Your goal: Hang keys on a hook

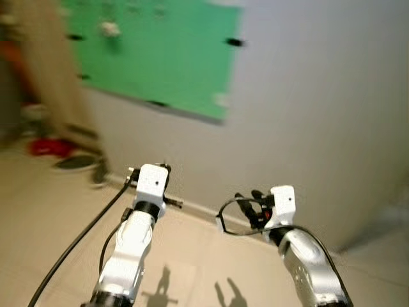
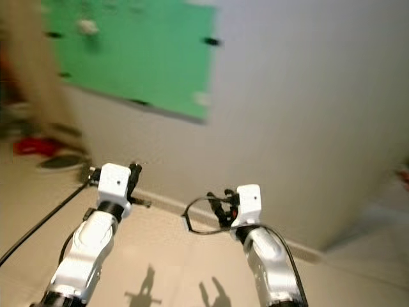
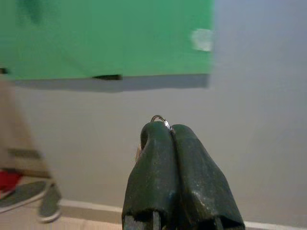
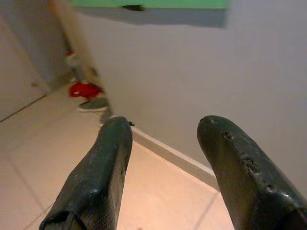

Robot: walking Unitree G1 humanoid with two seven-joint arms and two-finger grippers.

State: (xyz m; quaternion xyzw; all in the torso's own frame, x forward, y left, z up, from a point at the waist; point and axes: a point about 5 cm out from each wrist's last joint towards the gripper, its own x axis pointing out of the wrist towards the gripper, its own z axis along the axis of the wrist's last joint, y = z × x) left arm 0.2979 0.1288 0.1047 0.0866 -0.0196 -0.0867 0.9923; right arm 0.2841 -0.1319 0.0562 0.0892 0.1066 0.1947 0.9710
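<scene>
- The left gripper (image 3: 169,132) has its two black fingers (image 3: 156,177) pressed tight together.
- A thin metal key ring (image 3: 159,119) pokes out from between the tips, so the fingers are pinching it. The keys themselves are hidden behind the fingers.
- The left gripper is held up in front of the robot, pointing at a grey wall (image 1: 319,115), a bit below a green board (image 1: 160,51).
- The green board hangs on the wall, up and to the left. It has small dark bits of tape (image 1: 234,43) at its edges and a small white thing (image 1: 110,28) near the top. All of this is blurry.
- The right gripper (image 4: 165,132) is held up beside the left one, well apart from it. Its fingers (image 4: 103,167) are spread wide with nothing between them.
- A black cable (image 1: 77,240) runs along the left arm, and another loops by the right wrist.
- The floor (image 1: 38,211) is pale tile. A white strip (image 4: 168,153) runs along the bottom of the wall.
- Grey shoes (image 1: 80,163) and something red (image 1: 51,147) lie on the floor by the wall on the left.
- A blurry tan shape (image 1: 54,70) stands at the left, above the shoes. I cannot tell what it is.
- The shadows of both grippers fall on the floor.
</scene>
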